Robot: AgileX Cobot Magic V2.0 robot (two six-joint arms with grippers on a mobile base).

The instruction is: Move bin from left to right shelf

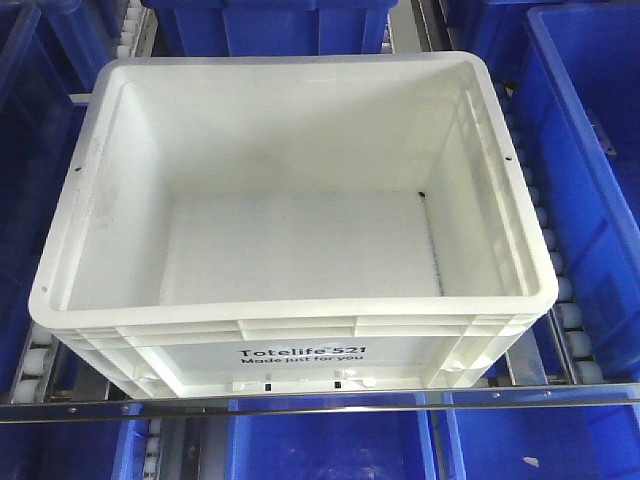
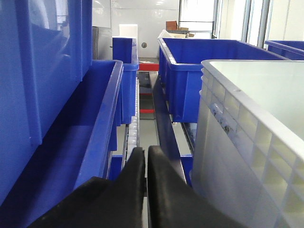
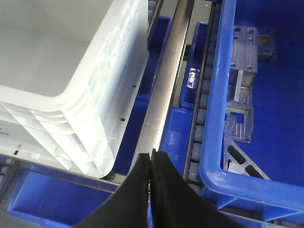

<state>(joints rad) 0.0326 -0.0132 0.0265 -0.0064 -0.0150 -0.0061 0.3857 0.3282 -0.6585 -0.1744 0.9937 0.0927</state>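
Item: 1 white bin (image 1: 290,200), printed "Totelife 521", empty, upright, seated on a roller lane (image 1: 562,300) of the shelf behind a steel front rail (image 1: 320,405). Surroundings: blue bins (image 1: 590,150) on both sides, behind and on the level below; the right-hand blue bin (image 3: 256,118) carries metal brackets (image 3: 244,95). Left pincer (image 2: 146,161): fingers pressed together, holding nothing, hanging in the gap between a blue bin (image 2: 95,123) and the white bin's left wall (image 2: 237,142), near that wall but not shown touching it. Right pincer (image 3: 151,164): fingers pressed together, holding nothing, poised above the rail just off the white bin's front right corner (image 3: 102,161), apart from it. Stage: neither pincer grips the bin, and the pictures do not settle whether this lane belongs to the left or the right shelf; the scene fits arms placed either side ready to take the bin, and equally arms that have let go of it once set down. No next move can be named without knowing which.
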